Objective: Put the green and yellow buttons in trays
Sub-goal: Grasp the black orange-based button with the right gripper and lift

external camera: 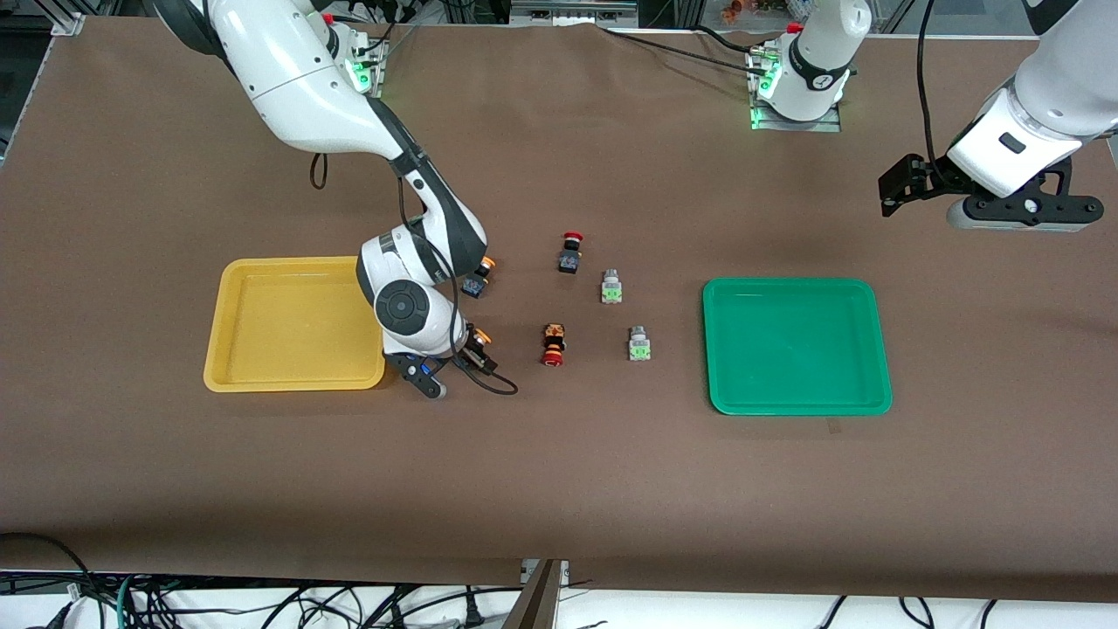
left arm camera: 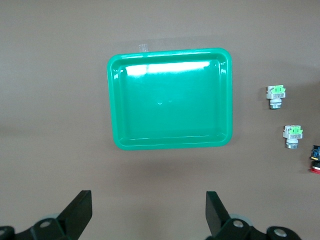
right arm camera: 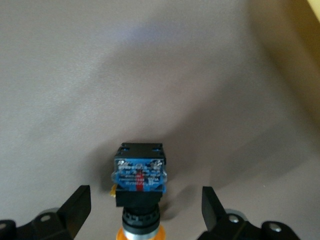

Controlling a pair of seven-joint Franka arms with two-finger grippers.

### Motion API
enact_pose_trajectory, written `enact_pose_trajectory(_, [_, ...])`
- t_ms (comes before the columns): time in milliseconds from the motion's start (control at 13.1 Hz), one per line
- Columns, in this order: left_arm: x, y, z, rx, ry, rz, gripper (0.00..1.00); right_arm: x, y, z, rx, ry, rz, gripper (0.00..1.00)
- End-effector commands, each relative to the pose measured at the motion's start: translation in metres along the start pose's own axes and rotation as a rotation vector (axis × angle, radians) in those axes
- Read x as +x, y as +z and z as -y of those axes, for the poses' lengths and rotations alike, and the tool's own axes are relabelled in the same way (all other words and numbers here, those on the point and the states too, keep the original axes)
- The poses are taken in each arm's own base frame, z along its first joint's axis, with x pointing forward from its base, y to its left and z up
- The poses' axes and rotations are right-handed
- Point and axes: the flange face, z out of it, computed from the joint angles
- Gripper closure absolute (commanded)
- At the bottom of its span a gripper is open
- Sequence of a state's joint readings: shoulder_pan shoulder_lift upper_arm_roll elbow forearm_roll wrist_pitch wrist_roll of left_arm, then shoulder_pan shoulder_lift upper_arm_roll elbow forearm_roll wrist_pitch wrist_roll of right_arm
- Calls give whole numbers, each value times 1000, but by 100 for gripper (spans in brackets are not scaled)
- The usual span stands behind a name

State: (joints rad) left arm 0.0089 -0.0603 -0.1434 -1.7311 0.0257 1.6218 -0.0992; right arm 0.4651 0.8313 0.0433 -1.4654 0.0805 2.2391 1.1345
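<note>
My right gripper (right arm camera: 145, 212) is low over the desk (external camera: 559, 472) beside the yellow tray (external camera: 297, 323). Its fingers (right arm camera: 75, 207) stand apart on either side of a yellow button (right arm camera: 140, 175), not yet clamping it. This grasp in progress looks deliberate. The second yellow button (external camera: 478, 278) lies farther back. Two green buttons (external camera: 639, 344) sit near the green tray (external camera: 797, 345), two red ones between. My left gripper (left arm camera: 148, 212) waits above that tray's end, fingers wide open. The desk is covered in plain brown.
</note>
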Motion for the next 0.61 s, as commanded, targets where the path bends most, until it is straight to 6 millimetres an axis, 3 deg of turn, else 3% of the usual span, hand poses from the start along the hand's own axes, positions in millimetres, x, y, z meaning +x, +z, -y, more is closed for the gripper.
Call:
enact_pose_trajectory(0, [1, -5, 1, -19, 16, 5, 0, 7, 2, 3, 9, 15, -3, 79])
enact_pose_trajectory(76, [1, -5, 1, -19, 16, 5, 0, 9, 2, 2, 10, 16, -2, 100])
enact_pose_trajectory(382, [1, -5, 1, -19, 16, 5, 0, 11, 2, 2, 9, 10, -3, 100])
enact_pose_trajectory(535, [1, -4, 1, -19, 16, 6, 0, 21, -20, -2, 9, 20, -14, 100])
